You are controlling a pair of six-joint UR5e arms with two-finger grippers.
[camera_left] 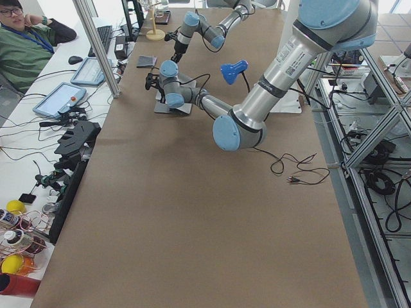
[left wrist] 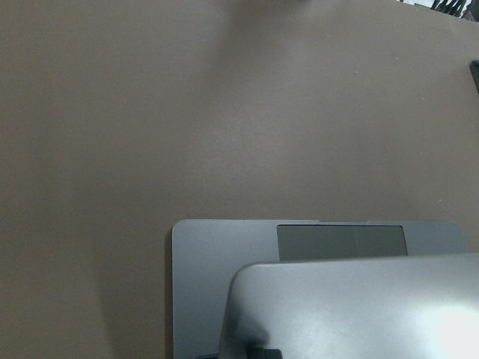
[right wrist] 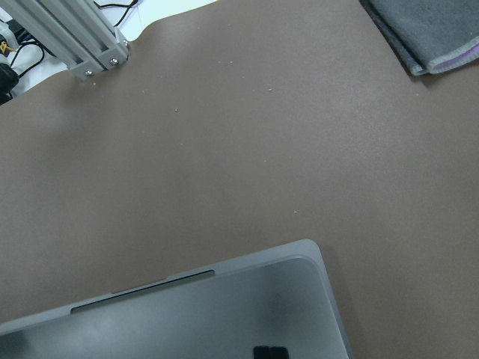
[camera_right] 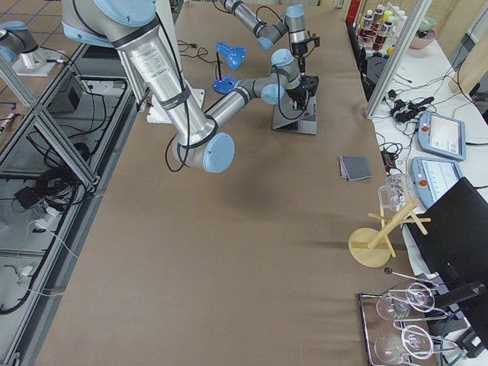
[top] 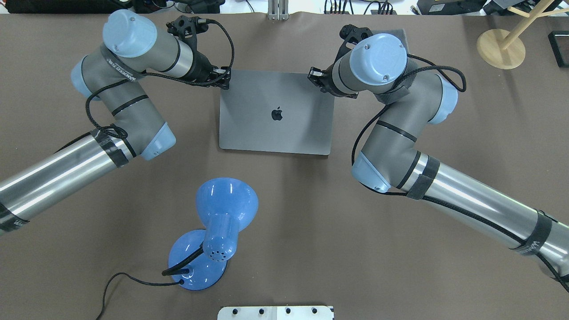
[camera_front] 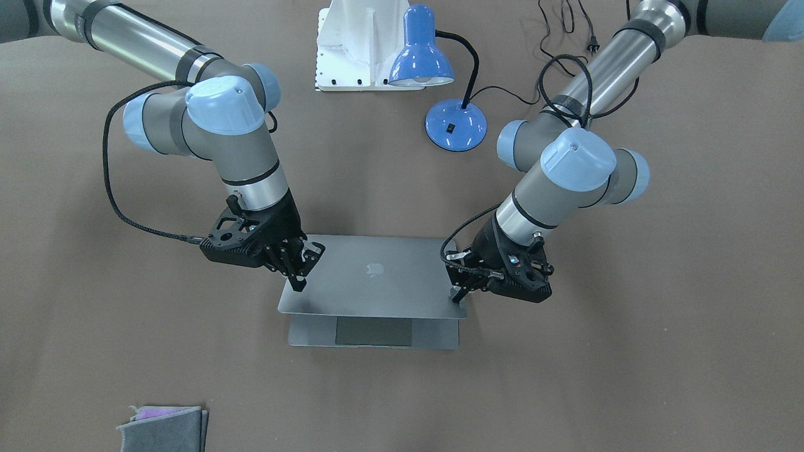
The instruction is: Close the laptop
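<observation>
The grey laptop (camera_front: 377,282) lies mid-table with its lid (top: 275,115) tilted low over the base, and the trackpad (camera_front: 374,331) still shows under the lid's front edge. My left gripper (camera_front: 460,294) looks shut, with its tip on the lid's corner on the right of the front-facing view. My right gripper (camera_front: 298,280) looks shut, with its tip on the opposite lid corner. In the overhead view the left gripper (top: 224,81) and right gripper (top: 316,79) sit at the lid's two far corners. The left wrist view shows the lid (left wrist: 359,307) above the base (left wrist: 217,254). The right wrist view shows the lid (right wrist: 209,314).
A blue desk lamp (camera_front: 455,122) with a black cord stands behind the laptop, near the robot. A white mount (camera_front: 352,44) is at the robot's edge. A folded grey cloth (camera_front: 163,427) lies at the operators' edge. A wooden stand (top: 500,42) is at the far right.
</observation>
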